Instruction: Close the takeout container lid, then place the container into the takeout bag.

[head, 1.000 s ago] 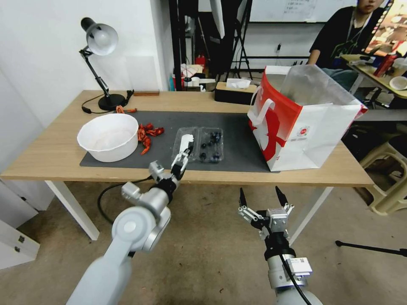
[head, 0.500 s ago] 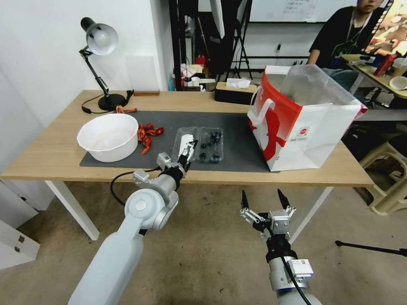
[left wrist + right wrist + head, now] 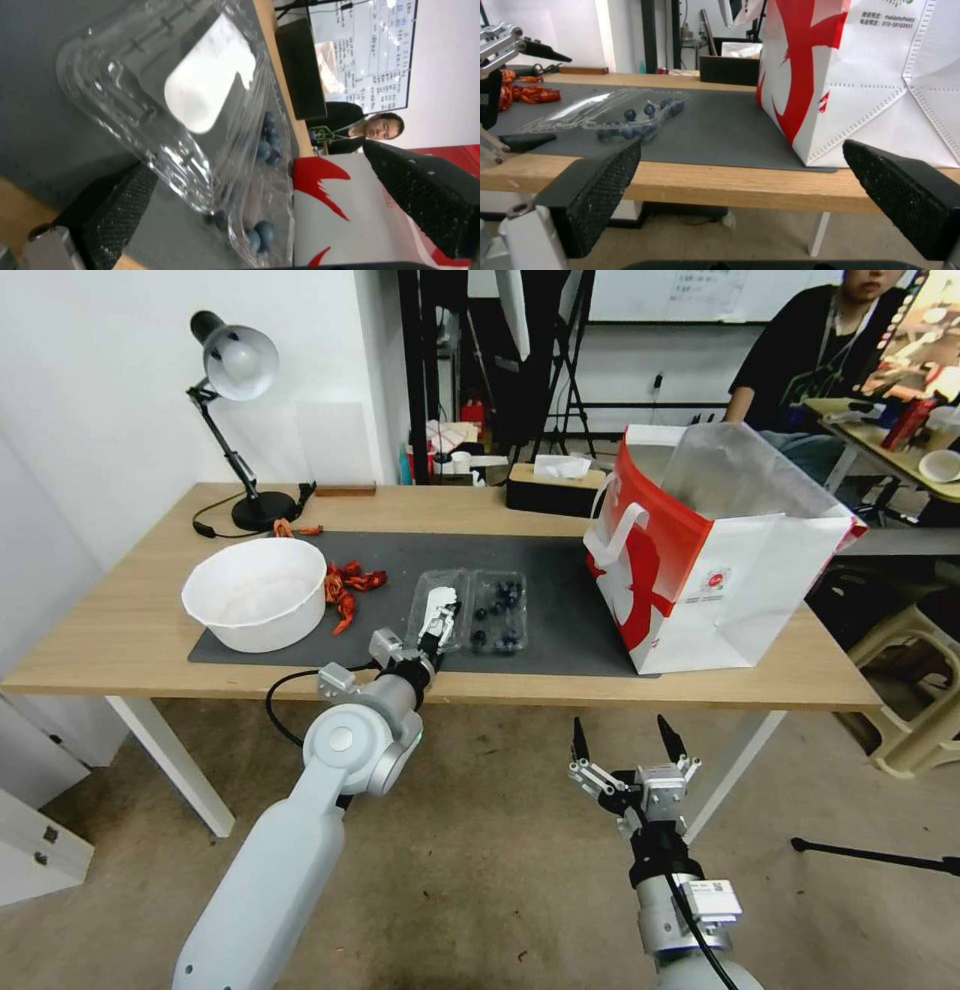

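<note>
The takeout container point(image 3: 497, 612) lies open on the grey mat, dark berries in its right half. Its lid point(image 3: 438, 608), clear with a white sticker point(image 3: 207, 93), is the left half and looks slightly lifted at its near edge in the right wrist view. My left gripper point(image 3: 438, 622) is open at the lid's near edge: one finger point(image 3: 525, 140) low by the mat, the other point(image 3: 545, 56) well above the lid point(image 3: 580, 108). The takeout bag point(image 3: 740, 580) stands open to the right. My right gripper point(image 3: 620, 740) is held open in front of the table's front edge.
A big white bowl point(image 3: 255, 592) and red food pieces point(image 3: 345, 588) sit left of the container on the mat point(image 3: 560, 570). A desk lamp point(image 3: 235, 365) and a dark tissue box point(image 3: 555, 485) stand at the back. Bare mat separates container and bag.
My left arm has reached forward, bringing its open gripper from the table's front edge down to the lid. The right gripper has sunk slightly.
</note>
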You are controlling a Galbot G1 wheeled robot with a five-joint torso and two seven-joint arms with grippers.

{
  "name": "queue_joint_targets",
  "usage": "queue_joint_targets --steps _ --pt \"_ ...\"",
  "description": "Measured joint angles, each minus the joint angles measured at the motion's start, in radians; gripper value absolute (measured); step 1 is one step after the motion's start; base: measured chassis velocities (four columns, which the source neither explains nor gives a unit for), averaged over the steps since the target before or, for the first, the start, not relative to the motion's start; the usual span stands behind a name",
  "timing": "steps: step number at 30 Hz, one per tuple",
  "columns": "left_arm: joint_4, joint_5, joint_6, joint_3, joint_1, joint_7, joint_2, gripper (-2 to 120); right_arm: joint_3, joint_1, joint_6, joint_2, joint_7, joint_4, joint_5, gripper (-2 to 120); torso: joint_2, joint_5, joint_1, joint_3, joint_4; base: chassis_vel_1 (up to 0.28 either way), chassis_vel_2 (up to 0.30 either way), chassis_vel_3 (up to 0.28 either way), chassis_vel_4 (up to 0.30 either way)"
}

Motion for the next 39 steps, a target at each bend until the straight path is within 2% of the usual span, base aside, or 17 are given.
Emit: queue_joint_targets --steps 6,10,14,17,27,39 --pt "0.004 0.107 -0.023 0.018 0.005 0.053 0.011 100 0.0 0.0 0.002 0.002 0.0 -0.001 0.0 100 0.0 -0.0001 0.0 0.0 0.0 0.0 0.0 0.0 0.0" --pt "-0.014 0.24 -0.052 0.05 0.021 0.131 0.028 100 -0.002 -0.001 0.007 0.006 -0.001 -0.008 -0.003 100 0.0 0.0 0.0 0.0 0.0 0.0 0.0 0.0 0.0" --pt "-0.021 0.288 -0.062 0.061 0.025 0.159 0.035 100 -0.003 -0.001 0.008 0.007 -0.001 -0.009 -0.005 100 0.0 -0.0001 0.0 0.0 0.0 0.0 0.0 0.0 0.0" --pt "-0.035 0.355 -0.087 0.083 0.028 0.208 0.05 100 -0.004 -0.001 0.009 0.009 -0.002 -0.01 -0.007 100 0.0 -0.0001 0.0 0.0 0.0 0.0 0.0 0.0 0.0" --pt "-0.062 0.365 -0.104 0.097 0.011 0.245 0.073 100 -0.006 -0.006 0.011 0.014 -0.002 -0.012 -0.016 100 0.0 0.0 0.0 0.0 0.0 0.0 0.0 0.0 0.0" --pt "-0.068 0.32 -0.109 0.132 -0.026 0.276 0.092 100 -0.008 -0.013 0.013 0.021 -0.003 -0.014 -0.026 100 0.0 -0.0001 0.0 0.0 0.0 0.0 0.0 0.0 0.0"
